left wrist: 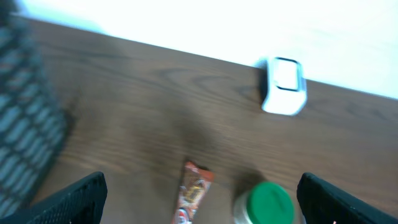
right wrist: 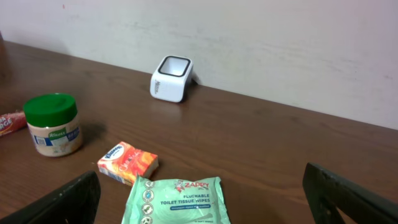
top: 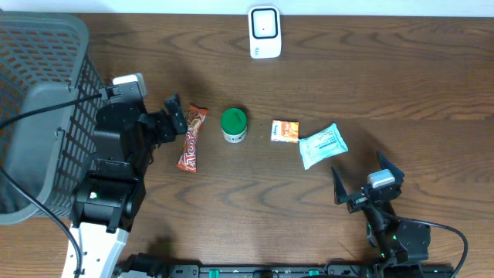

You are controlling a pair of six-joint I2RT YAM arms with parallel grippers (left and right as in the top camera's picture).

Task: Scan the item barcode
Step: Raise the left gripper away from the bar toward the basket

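A white barcode scanner point(top: 264, 32) stands at the table's far edge, also in the left wrist view point(left wrist: 284, 87) and the right wrist view point(right wrist: 171, 78). In a row lie an orange snack bar point(top: 191, 137), a green-lidded jar point(top: 234, 124), a small orange tissue pack point(top: 285, 130) and a green wipes pack point(top: 322, 145). My left gripper point(top: 174, 116) is open just left of the snack bar point(left wrist: 194, 193), holding nothing. My right gripper point(top: 363, 174) is open and empty, a little nearer than the wipes pack point(right wrist: 177, 200).
A grey mesh basket point(top: 38, 116) fills the left side of the table, right beside my left arm. Bare wood lies between the row of items and the scanner. The jar point(right wrist: 55, 124) stands left of the tissue pack point(right wrist: 127, 163).
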